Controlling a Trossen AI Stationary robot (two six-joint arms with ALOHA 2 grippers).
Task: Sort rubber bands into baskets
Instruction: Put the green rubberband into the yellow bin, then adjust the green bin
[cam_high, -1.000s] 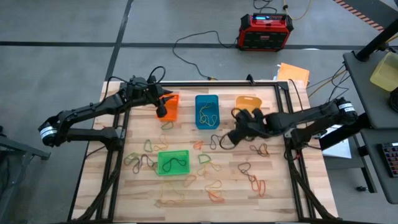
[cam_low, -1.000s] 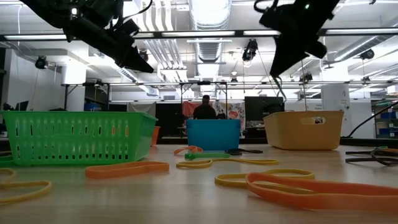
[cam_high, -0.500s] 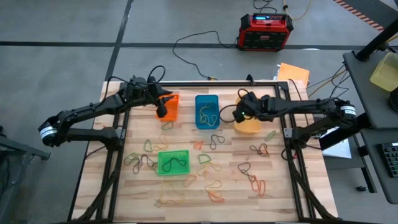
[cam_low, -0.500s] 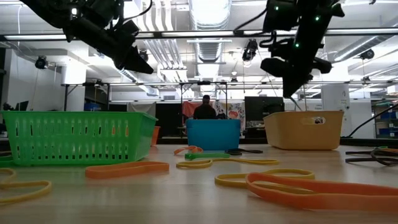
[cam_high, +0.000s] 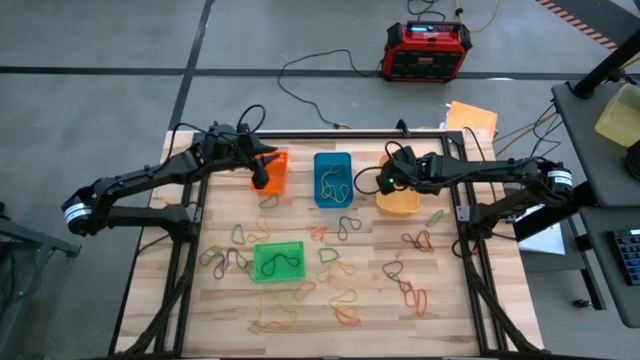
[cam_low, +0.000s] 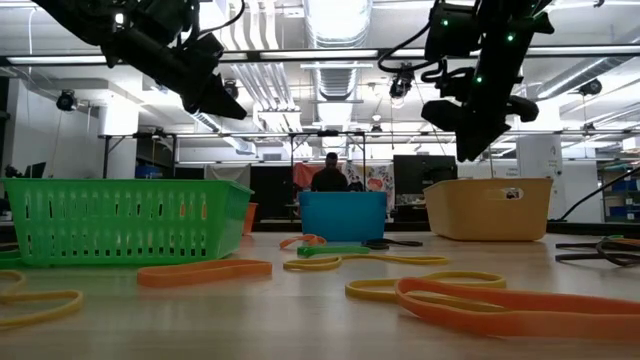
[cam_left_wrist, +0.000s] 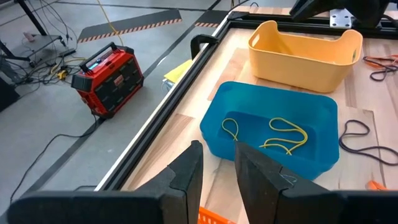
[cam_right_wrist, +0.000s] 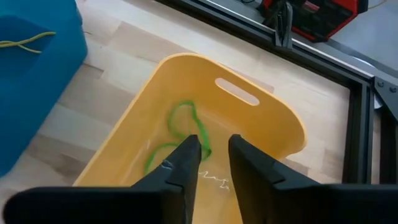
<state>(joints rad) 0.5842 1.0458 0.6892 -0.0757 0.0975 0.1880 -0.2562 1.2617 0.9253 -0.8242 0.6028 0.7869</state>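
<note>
Green rubber band (cam_right_wrist: 180, 140) lies lengthwise along the yellow-orange basket (cam_right_wrist: 273, 118).

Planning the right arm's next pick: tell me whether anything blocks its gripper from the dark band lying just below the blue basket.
Nothing visible does. The right gripper hangs open above the yellow-orange basket; the dark band lies on bare wood, apart from the blue basket. The left gripper hovers by the orange basket.

Grey concrete floor (cam_high: 100, 40) surrounds the wooden counter (cam_high: 440, 320), with a red-and-black box (cam_high: 428, 50) and black cables (cam_high: 310, 70) lying on it.
</note>
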